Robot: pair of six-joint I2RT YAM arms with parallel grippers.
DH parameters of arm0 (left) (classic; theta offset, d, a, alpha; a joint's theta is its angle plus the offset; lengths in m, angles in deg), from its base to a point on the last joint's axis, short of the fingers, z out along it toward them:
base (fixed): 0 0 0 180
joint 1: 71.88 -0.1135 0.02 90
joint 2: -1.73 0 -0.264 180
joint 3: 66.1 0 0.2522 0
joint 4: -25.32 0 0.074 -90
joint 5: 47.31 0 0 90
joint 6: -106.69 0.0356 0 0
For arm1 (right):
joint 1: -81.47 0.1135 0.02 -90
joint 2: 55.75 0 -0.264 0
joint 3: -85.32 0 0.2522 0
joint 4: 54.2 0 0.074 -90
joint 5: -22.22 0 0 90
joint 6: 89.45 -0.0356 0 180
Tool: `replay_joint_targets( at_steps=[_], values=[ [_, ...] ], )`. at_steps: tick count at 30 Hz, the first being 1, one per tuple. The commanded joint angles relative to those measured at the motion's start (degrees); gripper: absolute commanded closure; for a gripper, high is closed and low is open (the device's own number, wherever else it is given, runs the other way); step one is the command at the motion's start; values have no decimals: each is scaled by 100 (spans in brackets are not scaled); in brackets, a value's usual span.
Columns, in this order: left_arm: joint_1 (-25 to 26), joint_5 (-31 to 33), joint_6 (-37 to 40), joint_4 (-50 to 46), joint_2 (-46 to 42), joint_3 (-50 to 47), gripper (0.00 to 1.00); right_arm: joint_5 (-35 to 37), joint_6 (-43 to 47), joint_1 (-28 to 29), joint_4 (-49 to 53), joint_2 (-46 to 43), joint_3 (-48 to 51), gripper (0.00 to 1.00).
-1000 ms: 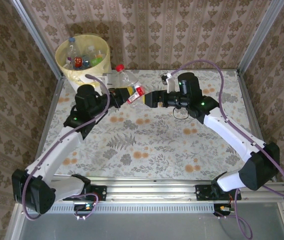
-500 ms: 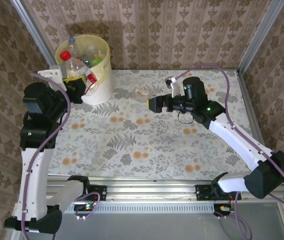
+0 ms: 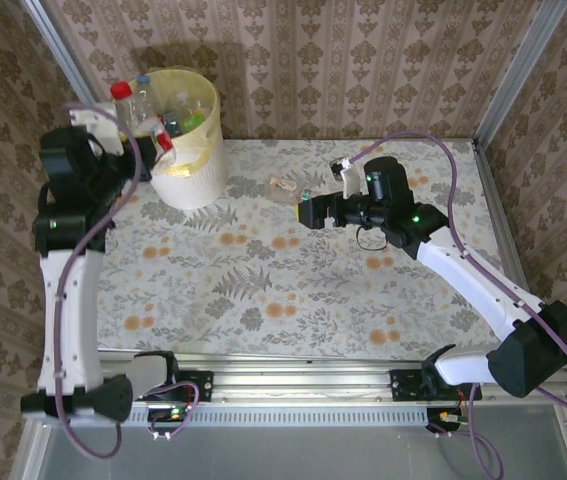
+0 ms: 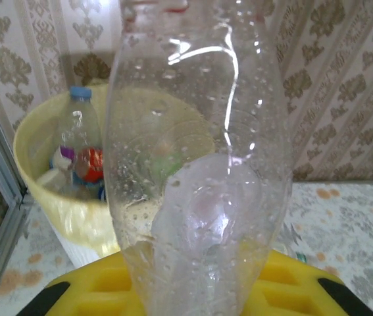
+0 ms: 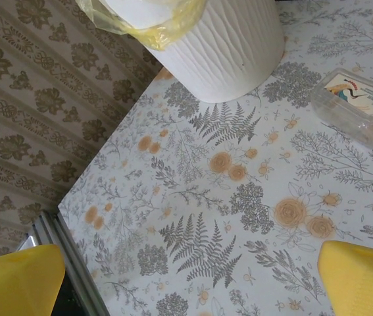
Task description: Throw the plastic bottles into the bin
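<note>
My left gripper is shut on a clear plastic bottle with a red cap, held up beside the left rim of the bin. In the left wrist view the bottle rises between my yellow fingers, with the pale-yellow bin behind it holding several bottles. My right gripper hovers open over the table's middle, with nothing between its fingers. A small clear bottle lies on the table; the right wrist view shows this bottle near the bin's white base.
The floral tablecloth covers the table. Wallpapered walls and metal frame posts close in the back and sides, right behind the bin. A metal rail runs along the near edge between the arm bases.
My left arm has carried the bottle from the table's middle up and left to the bin's rim. The right gripper has drawn back slightly to the right and stayed open.
</note>
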Motion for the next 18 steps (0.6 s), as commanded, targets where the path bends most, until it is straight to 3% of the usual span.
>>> replay_joint_targets(
  at_steps=[1, 3, 5, 6, 8, 11, 18],
  values=[
    [-368, -519, 308, 214, 953, 850, 61, 135, 57, -47, 58, -16, 50, 0],
    [-528, -573, 416, 184, 1617, 1425, 42, 96, 16, -57, 19, 21, 22, 0],
    [-715, -768, 280, 157, 2215, 1987, 6, 36, -54, -57, -69, 61, 37, 0],
    [-779, -968, 146, 98, 2467, 2290, 0, -1, -90, -55, -106, 99, 55, 0],
    [-806, -1276, 78, -243, 2844, 2937, 0, -49, -133, -57, -127, 158, 104, 0],
    [-770, -1185, 13, -731, 2889, 3505, 0, -137, -247, -52, -179, 214, 222, 0],
    [-727, -939, -92, -465, 1407, 2495, 0, 112, -246, -107, -23, 329, 316, 0]
  ],
)
